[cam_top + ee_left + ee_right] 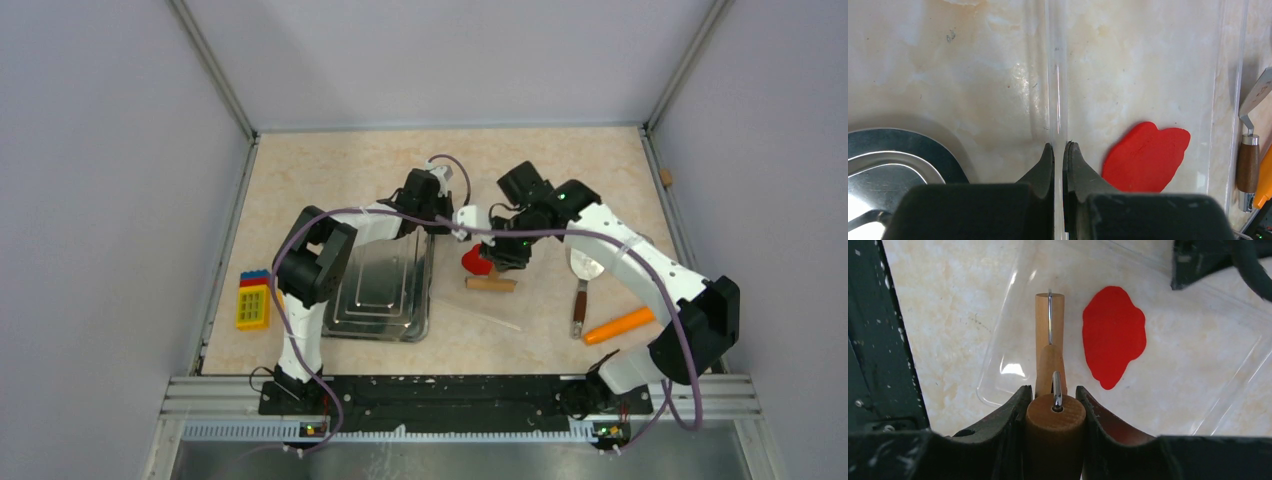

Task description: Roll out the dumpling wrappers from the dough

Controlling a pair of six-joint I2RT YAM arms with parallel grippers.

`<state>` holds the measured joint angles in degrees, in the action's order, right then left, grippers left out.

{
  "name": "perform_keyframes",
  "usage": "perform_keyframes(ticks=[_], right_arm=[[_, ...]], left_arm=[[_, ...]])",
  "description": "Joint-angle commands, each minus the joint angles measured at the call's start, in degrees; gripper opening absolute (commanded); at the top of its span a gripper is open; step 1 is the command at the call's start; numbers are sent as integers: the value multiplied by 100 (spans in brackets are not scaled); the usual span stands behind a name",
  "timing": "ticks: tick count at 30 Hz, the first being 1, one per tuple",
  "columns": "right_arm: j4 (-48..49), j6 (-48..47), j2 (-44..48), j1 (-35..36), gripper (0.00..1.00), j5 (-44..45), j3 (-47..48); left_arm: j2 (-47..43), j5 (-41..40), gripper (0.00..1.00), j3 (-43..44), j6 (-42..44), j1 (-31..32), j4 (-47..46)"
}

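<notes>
The dough [1114, 335] is a flat, irregular bright red sheet lying on a clear plastic sheet [1198, 365]; it also shows in the left wrist view as dough [1147, 157] and from above as dough [475, 262]. My right gripper [1054, 392] is shut on the wooden handle [1055, 412] of a small rolling pin, whose roller [1050, 315] is above the plastic just in front of the dough. My left gripper [1060, 146] is shut on a raised edge of the clear plastic sheet [1128, 75], left of the dough. No dumpling wrappers are in view.
A metal tray [385, 290] sits left of the plastic sheet, with a yellow toy block [253, 305] further left. A wooden-handled spatula [582, 290] and an orange carrot [618, 325] lie to the right. Grey walls enclose the table.
</notes>
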<state>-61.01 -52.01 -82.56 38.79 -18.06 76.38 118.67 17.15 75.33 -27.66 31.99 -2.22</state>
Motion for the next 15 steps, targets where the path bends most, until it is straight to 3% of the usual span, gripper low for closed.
perform_keyframes(ticks=[1,8,15], right_arm=[[70,1156,-292,-1008,0,-996,519],[524,2689,-773,-2500,0,-2379,340],[1038,3656,-1422,-3380,0,-3173,343]], left_arm=[[360,-190,0,-101,243,90,435],[358,-204,0,-118,274,96,455],[367,-197,0,-82,331,93,537]])
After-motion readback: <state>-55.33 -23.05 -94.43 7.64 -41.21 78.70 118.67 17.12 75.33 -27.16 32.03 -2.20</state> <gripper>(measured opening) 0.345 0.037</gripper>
